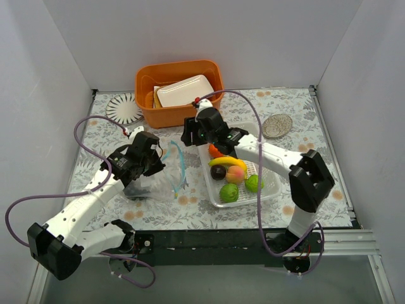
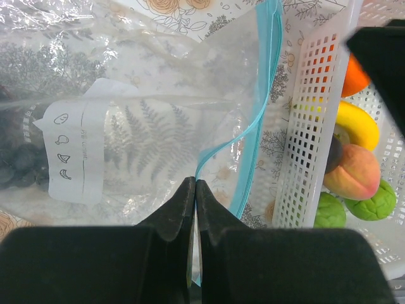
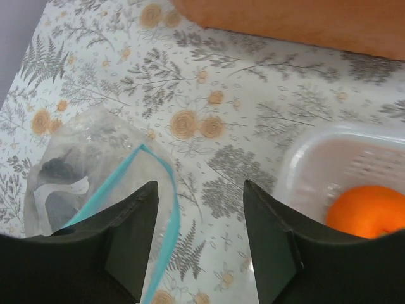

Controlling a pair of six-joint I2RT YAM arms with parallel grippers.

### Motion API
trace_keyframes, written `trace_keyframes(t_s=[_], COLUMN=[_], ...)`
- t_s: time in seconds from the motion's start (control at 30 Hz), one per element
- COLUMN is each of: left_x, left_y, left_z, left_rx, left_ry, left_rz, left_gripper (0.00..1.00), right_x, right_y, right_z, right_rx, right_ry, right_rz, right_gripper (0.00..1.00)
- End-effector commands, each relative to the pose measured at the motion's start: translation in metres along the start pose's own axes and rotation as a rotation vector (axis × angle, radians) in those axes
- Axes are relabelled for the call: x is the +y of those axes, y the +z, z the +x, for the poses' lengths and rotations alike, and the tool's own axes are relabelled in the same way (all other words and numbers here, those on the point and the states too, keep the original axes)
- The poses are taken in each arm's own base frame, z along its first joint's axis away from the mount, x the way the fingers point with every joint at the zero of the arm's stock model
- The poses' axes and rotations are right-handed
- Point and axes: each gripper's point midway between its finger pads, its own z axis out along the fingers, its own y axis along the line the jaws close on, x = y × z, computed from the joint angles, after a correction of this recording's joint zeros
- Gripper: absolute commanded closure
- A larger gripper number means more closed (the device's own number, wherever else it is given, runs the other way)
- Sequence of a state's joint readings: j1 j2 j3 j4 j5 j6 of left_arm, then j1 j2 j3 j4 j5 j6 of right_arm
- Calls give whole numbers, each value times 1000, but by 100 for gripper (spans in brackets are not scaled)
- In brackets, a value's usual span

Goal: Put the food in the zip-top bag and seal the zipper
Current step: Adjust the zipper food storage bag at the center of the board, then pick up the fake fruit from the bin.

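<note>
The clear zip-top bag (image 1: 157, 185) lies left of centre, its teal zipper (image 1: 181, 166) bowed open. My left gripper (image 2: 195, 185) is shut on the bag's mouth edge, beside the zipper (image 2: 253, 126). Black grapes (image 2: 19, 163) sit inside the bag. My right gripper (image 3: 201, 190) hangs open and empty above the tablecloth, between the bag (image 3: 82, 161) and the basket. The basket holds the orange (image 1: 215, 151), banana (image 1: 226, 162), dark plum (image 1: 218, 172), peach (image 1: 235, 175) and two limes (image 1: 229, 193), (image 1: 254, 183).
The white perforated basket (image 1: 273, 185) stands right of the bag. An orange bin (image 1: 179, 111) with a white tray-shaped dish (image 1: 185, 90) is at the back. A round patterned plate (image 1: 123, 107) lies back left, a small round dish (image 1: 277, 125) back right.
</note>
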State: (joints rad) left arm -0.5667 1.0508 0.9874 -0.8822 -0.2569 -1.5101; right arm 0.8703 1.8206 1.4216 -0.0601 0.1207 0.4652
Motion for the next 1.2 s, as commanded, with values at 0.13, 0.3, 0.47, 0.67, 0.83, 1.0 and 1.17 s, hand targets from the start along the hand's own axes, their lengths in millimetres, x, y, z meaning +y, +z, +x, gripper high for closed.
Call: trace_keyframes(t_s=[0.13, 0.3, 0.47, 0.67, 0.83, 1.0, 1.17], left_x=[-7, -14, -24, -25, -26, -25, -25], left_y=[-2, -6, -13, -16, -16, -15, -14], left_z=[-12, -16, -22, -21, -20, -19, -18], left_rx=[-38, -43, -60, -58, -55, -54, -50], left_ry=[17, 17, 1, -5, -9, -10, -12], left_rz=[22, 47, 99, 113, 120, 117, 116], left_gripper=[100, 100, 100, 100, 100, 100, 100], right_x=[-73, -120, -140, -173, -193, -205, -209], right_y=[-88, -100, -95, -107, -111, -101, -88], right_z=[-25, 13, 50, 75, 74, 49, 25], right_rx=[-88, 72, 236, 309, 280, 193, 87], right_ry=[36, 44, 88, 52, 99, 211, 383], right_rz=[147, 223, 188, 327, 346, 360, 368], right_gripper=[36, 36, 35, 34, 34, 33, 33])
